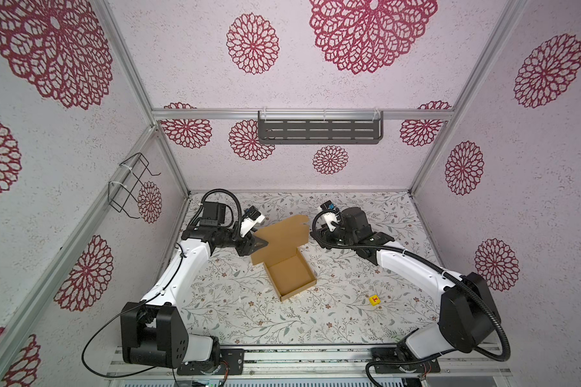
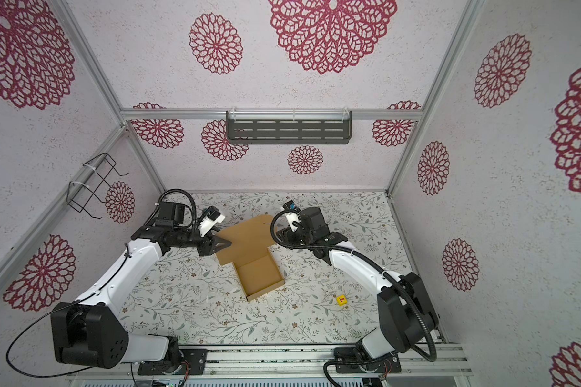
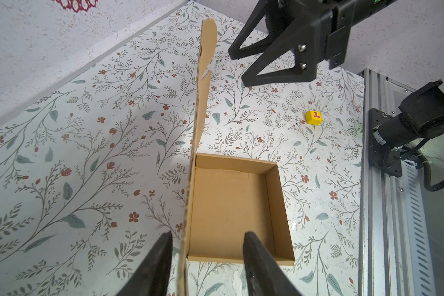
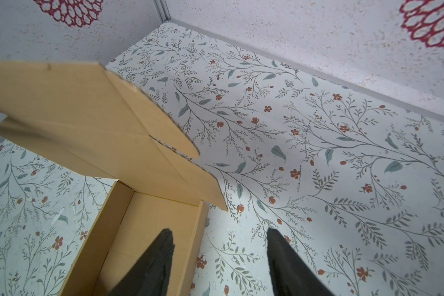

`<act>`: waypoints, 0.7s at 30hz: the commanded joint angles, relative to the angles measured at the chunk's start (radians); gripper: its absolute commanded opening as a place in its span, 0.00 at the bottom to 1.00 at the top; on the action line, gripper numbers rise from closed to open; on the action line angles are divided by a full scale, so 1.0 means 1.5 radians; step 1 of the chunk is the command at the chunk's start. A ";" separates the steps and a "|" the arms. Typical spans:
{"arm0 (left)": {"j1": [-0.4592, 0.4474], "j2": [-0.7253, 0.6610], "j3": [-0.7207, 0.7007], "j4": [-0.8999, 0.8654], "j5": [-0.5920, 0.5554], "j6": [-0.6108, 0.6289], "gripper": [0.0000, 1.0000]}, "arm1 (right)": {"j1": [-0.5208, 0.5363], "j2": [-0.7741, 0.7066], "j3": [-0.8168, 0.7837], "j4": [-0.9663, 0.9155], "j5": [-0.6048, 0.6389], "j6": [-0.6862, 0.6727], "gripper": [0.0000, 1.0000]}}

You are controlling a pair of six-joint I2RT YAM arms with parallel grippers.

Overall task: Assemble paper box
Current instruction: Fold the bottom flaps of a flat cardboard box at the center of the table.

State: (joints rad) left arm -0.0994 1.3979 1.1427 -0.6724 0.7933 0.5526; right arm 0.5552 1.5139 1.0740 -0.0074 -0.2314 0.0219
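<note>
Left gripper first: its jaws stand about half apart and straddle the left edge of the raised lid. In the left wrist view the cardboard runs edge-on between the two fingers with daylight on both sides, so nothing is pinched. Over to the right gripper, also parted and empty, hanging just beside the lid's right end with one finger above the tray's back right corner. The paper box sits around the middle of the bench, well clear of every edge. Its tray walls are already up, its open tray is towards the front edge, and the lid rises from the tray's rear wall on the back-edge side (the little yellow cube, off towards the front right corner, is not in play). Here's what matters: the box's long axis runs front to back with a slight slant, and the hinge line lies crosswise, so the lid has to swing forward over the tray. The left gripper is the nearer one, with the panel already between its fingers. The right one has the lid's rounded end flap ahead of it, close but apart. My read is that closing the lid and tucking its flaps is what remains. How far the lid leans, I can't say.
</note>
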 commanded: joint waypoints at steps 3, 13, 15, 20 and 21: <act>0.014 -0.020 -0.015 0.012 0.020 0.003 0.52 | -0.024 0.018 -0.013 0.122 -0.102 -0.049 0.60; 0.024 -0.015 -0.019 0.018 0.028 -0.002 0.57 | -0.043 0.087 0.031 0.162 -0.235 -0.084 0.55; 0.025 -0.016 -0.023 0.023 0.027 -0.001 0.58 | -0.043 0.097 0.039 0.162 -0.252 -0.096 0.52; 0.032 -0.017 -0.022 0.020 0.029 -0.001 0.59 | -0.049 0.123 0.059 0.159 -0.263 -0.097 0.40; 0.034 -0.017 -0.021 0.020 0.031 0.000 0.59 | -0.049 0.125 0.062 0.159 -0.266 -0.097 0.38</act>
State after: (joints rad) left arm -0.0616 1.3907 1.1149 -0.6487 0.8093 0.5476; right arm 0.4931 1.6970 1.1305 0.1974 -0.5781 -0.1047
